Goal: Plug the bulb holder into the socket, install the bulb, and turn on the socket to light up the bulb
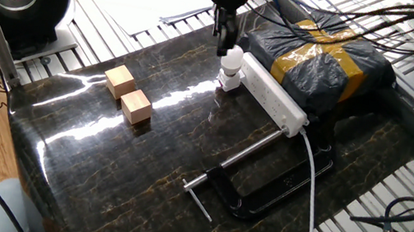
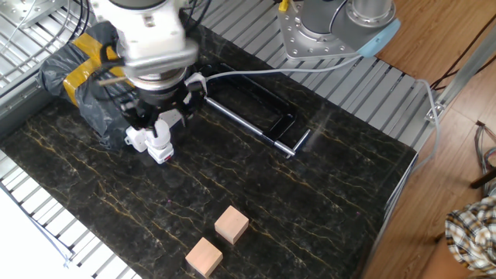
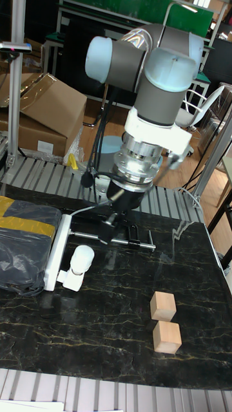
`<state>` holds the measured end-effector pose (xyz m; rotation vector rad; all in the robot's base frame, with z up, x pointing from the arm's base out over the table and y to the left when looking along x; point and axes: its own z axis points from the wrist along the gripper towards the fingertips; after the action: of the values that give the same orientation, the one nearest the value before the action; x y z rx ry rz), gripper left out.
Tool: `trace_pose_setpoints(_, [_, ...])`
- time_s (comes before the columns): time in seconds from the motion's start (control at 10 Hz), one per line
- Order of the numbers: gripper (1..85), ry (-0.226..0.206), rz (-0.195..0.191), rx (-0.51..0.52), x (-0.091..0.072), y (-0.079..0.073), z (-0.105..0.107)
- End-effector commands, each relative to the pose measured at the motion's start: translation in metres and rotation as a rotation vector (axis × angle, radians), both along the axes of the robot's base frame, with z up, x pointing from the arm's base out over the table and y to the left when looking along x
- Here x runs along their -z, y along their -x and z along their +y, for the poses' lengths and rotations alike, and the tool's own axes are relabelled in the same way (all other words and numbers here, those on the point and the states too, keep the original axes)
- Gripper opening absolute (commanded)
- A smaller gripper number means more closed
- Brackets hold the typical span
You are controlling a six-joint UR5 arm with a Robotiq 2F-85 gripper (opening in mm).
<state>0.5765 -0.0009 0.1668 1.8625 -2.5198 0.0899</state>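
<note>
At the far end of the long white multi-outlet power strip (image 1: 275, 94), roughly 12 o'clock on the dark marble tabletop (image 1: 140, 172), the small white cube-shaped bulb holder (image 1: 229, 80) sits plugged in, with the white round-topped bulb (image 1: 233, 56) seated in it. Bulb looks smooth, matte, unlit. Judged light, slippery and fragile; best held gently around the dome, not the base. Strip appears rigid, pinned by a black clamp (image 1: 261, 193) at 4 o'clock. The black two-finger gripper (image 1: 224, 42) hangs just above the bulb; its fingers are apart. Two tan wooden cubes (image 1: 128, 93) lie close together at 9 o'clock.
</note>
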Motion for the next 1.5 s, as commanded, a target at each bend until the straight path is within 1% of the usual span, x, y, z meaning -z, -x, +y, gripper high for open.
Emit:
trace_pose_setpoints(0.0, [54.0,0.073,0.010,-0.471,-0.002,-0.005,-0.017])
trace_pose_setpoints(0.1, [54.0,0.074,0.011,-0.533,0.000,-0.008,-0.020])
trace_pose_setpoints(0.3, [53.3,0.060,0.030,-0.677,0.013,-0.014,-0.028])
trace_pose_setpoints(0.4, [53.7,0.071,0.042,-0.758,0.018,-0.018,-0.035])
trace_pose_setpoints(0.5, [54.0,0.093,0.050,-0.819,0.020,-0.022,-0.041])
trace_pose_setpoints(0.6, [54.0,0.129,0.074,-0.874,0.021,-0.022,-0.051])
trace_pose_setpoints(0.7, [55.3,0.123,0.096,-0.909,0.023,-0.020,-0.051])
trace_pose_setpoints(0.8, [55.7,0.088,0.115,-0.929,0.025,-0.012,-0.045])
trace_pose_setpoints(0.9, [56.3,0.076,0.115,-0.957,0.025,-0.012,-0.041])
trace_pose_setpoints(1.0, [59.0,0.057,0.106,-1.004,0.029,-0.014,-0.033])
trace_pose_setpoints(1.1, [61.0,0.051,0.098,-1.051,0.033,-0.017,-0.027])
trace_pose_setpoints(1.3, [62.7,0.056,0.104,-1.108,0.038,-0.018,-0.025])
trace_pose_setpoints(1.4, [62.7,0.050,0.116,-1.130,0.037,-0.014,-0.025])
